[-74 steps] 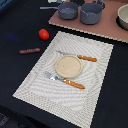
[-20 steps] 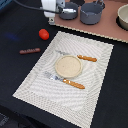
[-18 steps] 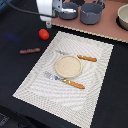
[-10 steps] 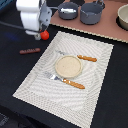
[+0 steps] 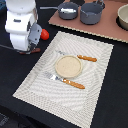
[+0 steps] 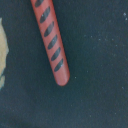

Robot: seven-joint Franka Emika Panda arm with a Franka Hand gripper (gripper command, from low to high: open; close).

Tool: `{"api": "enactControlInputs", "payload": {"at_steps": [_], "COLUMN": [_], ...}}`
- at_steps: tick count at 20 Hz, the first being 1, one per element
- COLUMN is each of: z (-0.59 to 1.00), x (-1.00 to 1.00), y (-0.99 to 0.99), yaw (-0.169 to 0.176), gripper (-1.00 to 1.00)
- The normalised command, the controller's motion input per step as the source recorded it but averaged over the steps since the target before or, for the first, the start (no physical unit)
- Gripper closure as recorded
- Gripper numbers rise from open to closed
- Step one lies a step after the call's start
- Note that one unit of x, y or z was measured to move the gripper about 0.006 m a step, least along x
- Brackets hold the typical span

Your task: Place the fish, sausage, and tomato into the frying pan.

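The sausage, red-brown with dark stripes, lies on the dark table right under the wrist camera. In the exterior view it is partly hidden under my white hand. My gripper hangs over the sausage at the exterior view's left; its fingers are hidden, so I cannot tell how the jaws stand. The tomato sits just beside the hand. The frying pan stands at the back on the brown board, its thin handle toward the exterior view's left. The fish is not in view.
A deeper grey pot stands next to the pan, and a bowl at the far right. A striped placemat holds a tan plate and two orange-handled pieces of cutlery. A pale shape shows at the wrist view's edge.
The arm has come in from the back and moved down toward the exterior view's left, now partly covering the sausage. The tomato, pan and plate have not moved.
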Motion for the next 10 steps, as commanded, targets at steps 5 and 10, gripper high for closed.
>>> {"api": "enactControlInputs", "payload": {"at_steps": [5, 10], "z": [-0.5, -0.53], "x": [-0.38, -0.34], "y": [0.23, 0.14], "yaw": [0.03, 0.035], "gripper": [-1.0, -1.0]}}
